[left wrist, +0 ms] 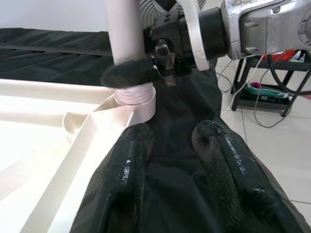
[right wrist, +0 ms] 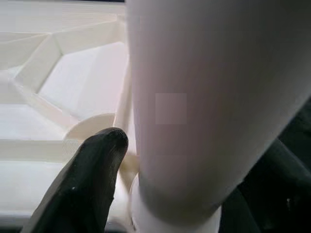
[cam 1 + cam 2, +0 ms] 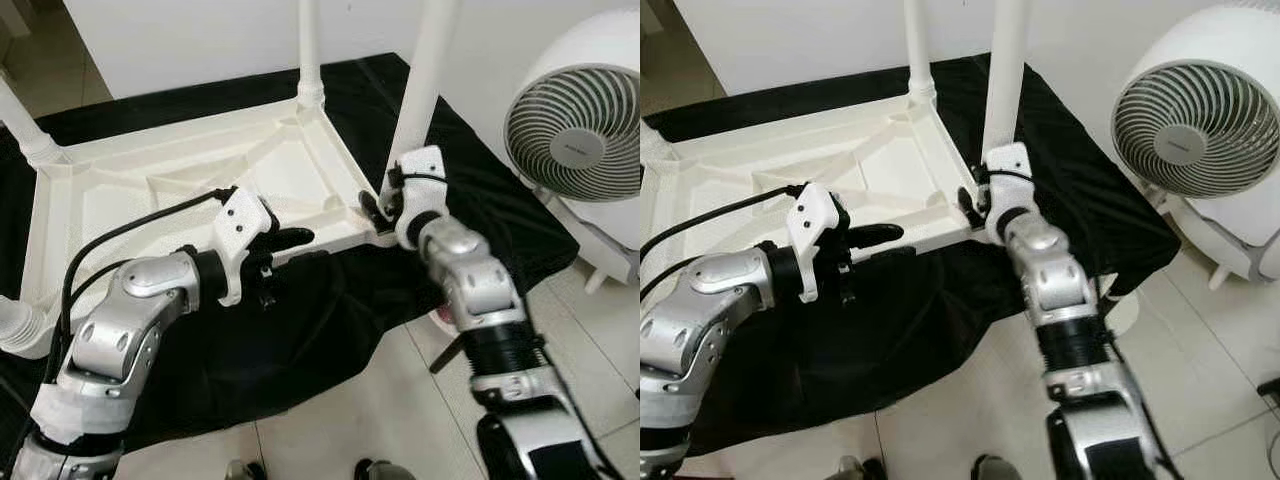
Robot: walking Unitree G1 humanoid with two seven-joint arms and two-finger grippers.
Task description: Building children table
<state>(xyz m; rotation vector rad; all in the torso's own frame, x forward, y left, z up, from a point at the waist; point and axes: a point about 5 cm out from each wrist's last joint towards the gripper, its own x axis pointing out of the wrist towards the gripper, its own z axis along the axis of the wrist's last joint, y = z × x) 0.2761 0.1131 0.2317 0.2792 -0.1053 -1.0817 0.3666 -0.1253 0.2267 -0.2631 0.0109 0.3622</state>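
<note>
A white plastic children's table [image 3: 200,190] lies upside down on a black cloth [image 3: 300,340]. White legs stand up from its corners. My right gripper [image 3: 388,212] is open around the base of the near right leg [image 3: 425,70], just above its socket. In the right wrist view that leg [image 2: 194,97] stands between the fingers [image 2: 92,165]. My left gripper [image 3: 297,247] hovers at the table's front edge, pointing toward the right gripper. It is open, with only cloth showing between its fingers [image 1: 131,160].
A white floor fan [image 3: 580,140] stands on the tiles at the right, close to my right arm. Other legs rise at the back [image 3: 310,50] and the left [image 3: 25,130]. Pale tile floor [image 3: 400,420] lies in front of the cloth.
</note>
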